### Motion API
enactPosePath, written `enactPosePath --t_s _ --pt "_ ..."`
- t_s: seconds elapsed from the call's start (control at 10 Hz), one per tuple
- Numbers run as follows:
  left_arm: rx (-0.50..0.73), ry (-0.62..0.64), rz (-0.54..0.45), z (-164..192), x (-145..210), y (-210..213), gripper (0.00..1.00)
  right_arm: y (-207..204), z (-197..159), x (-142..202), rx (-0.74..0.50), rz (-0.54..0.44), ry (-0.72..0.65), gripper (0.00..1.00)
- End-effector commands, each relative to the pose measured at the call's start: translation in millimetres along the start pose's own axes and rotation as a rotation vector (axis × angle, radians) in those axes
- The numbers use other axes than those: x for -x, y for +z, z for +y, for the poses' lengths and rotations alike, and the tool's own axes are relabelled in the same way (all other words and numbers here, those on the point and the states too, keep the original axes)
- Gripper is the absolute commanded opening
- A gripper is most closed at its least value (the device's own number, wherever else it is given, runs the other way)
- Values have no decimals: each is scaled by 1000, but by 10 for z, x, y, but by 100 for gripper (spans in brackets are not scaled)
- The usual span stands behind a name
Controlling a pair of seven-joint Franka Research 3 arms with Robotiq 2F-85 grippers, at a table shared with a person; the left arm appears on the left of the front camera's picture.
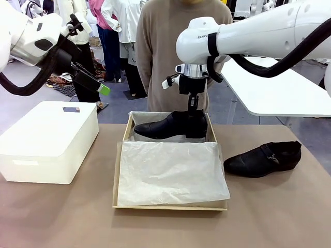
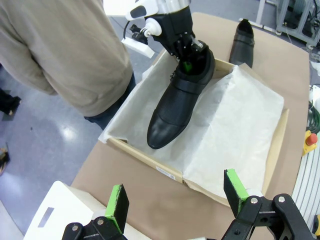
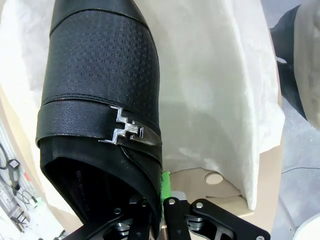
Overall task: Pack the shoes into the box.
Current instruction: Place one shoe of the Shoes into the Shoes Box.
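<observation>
Right gripper (image 1: pixel 193 108) comes straight down into the far end of the box (image 1: pixel 170 206), clamped shut on the heel rim of the first shoe (image 1: pixel 168 125) — one finger inside the opening, the other outside with its green pad (image 3: pixel 166 185) against the leather. The shoe lies along the box's far wall, toe toward the robot's left and heel under the gripper. It sits low over the tissue paper (image 1: pixel 170 173); can't tell if the sole is resting on it. A metal buckle (image 3: pixel 127 132) sits on the strap across the shoe's top.

The second shoe (image 1: pixel 264 158) is on the table (image 1: pixel 279 217) just right of the box, on its sole, toe pointing toward the box, nothing touching it.

Left gripper (image 2: pixel 174 181) is raised above the robot's left side, fingers spread wide and holding nothing, looking down at the box from well apart. A white plastic box (image 1: pixel 46 142) with its lid on stands left of the shoebox. A person (image 1: pixel 176 51) stands at the far side, right behind the box.
</observation>
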State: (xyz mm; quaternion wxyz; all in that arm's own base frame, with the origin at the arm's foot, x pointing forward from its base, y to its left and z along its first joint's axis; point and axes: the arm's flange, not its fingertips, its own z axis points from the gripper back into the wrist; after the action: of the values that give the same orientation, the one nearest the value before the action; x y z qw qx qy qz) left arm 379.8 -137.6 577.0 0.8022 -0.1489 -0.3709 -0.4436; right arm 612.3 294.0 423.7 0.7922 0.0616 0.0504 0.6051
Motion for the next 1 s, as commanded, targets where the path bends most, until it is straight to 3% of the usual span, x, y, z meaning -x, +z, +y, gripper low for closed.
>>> enactPosePath --t_s 0.0,0.9 --pt "17 -4 -11 15 5 7 100 -35 -12 -98 43 -1 -15 0" --pt "17 -4 -11 15 5 7 100 -392 -161 -144 86 17 -36 0"
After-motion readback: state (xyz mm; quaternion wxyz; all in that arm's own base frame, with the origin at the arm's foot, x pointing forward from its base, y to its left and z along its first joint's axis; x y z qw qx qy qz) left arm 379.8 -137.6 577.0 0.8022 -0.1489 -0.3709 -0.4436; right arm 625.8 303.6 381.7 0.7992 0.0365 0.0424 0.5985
